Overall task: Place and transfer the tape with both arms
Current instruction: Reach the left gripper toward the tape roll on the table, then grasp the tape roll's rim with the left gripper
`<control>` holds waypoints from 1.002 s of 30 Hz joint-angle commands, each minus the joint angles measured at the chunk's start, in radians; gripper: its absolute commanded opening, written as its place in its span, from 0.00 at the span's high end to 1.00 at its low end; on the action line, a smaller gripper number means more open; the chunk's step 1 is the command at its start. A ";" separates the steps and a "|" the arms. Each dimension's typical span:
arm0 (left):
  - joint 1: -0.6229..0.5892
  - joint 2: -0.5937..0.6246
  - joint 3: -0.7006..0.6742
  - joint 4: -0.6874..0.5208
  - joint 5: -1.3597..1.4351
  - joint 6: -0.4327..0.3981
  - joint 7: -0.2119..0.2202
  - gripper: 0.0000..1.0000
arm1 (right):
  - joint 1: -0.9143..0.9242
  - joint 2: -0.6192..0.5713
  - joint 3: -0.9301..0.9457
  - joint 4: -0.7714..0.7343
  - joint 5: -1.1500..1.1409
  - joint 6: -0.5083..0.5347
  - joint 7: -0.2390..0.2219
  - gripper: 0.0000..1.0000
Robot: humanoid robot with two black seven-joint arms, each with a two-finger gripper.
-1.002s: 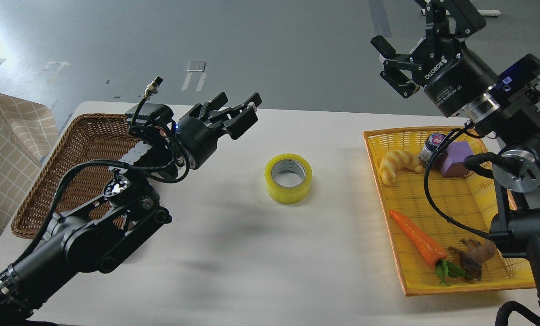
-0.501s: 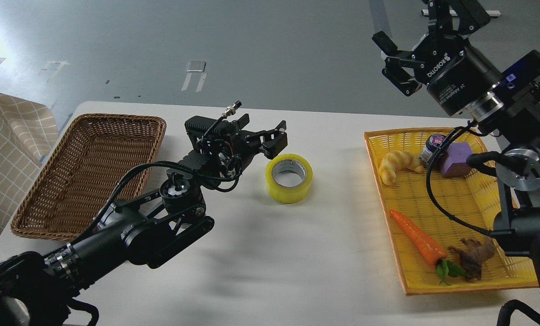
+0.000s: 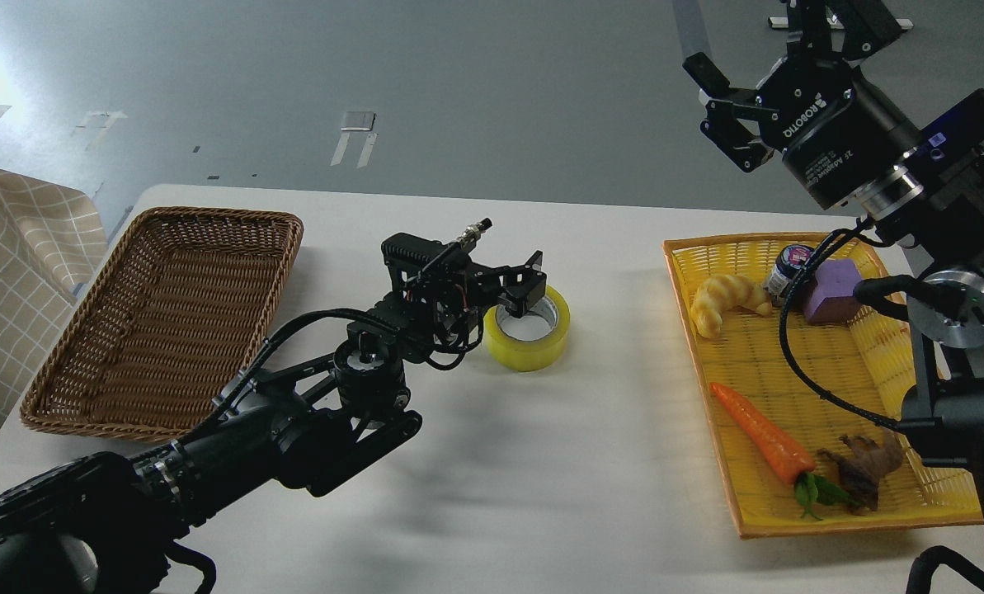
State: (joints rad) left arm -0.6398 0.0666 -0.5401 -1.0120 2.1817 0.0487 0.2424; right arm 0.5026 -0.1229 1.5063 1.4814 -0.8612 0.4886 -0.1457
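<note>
Having swung from the wicker basket side, I am lowering my left jaws, open and empty, onto the tape, while my right jaws are hanging open, empty, well above it.

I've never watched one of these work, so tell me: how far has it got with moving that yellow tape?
The tape sits on the white table between the wicker basket and the yellow tray. The left gripper is above its far left rim, not visibly gripping. The right gripper hangs open, high. Lifting and placing remain.
</note>
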 commanded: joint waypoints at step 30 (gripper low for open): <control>0.006 -0.051 0.100 0.187 0.000 0.060 -0.011 0.09 | -0.039 -0.001 0.020 0.026 -0.001 0.000 -0.002 0.02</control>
State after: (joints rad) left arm -0.6332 0.0082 -0.4400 -0.8322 2.1817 0.1083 0.2323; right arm 0.4708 -0.1243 1.5210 1.5026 -0.8608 0.4886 -0.1488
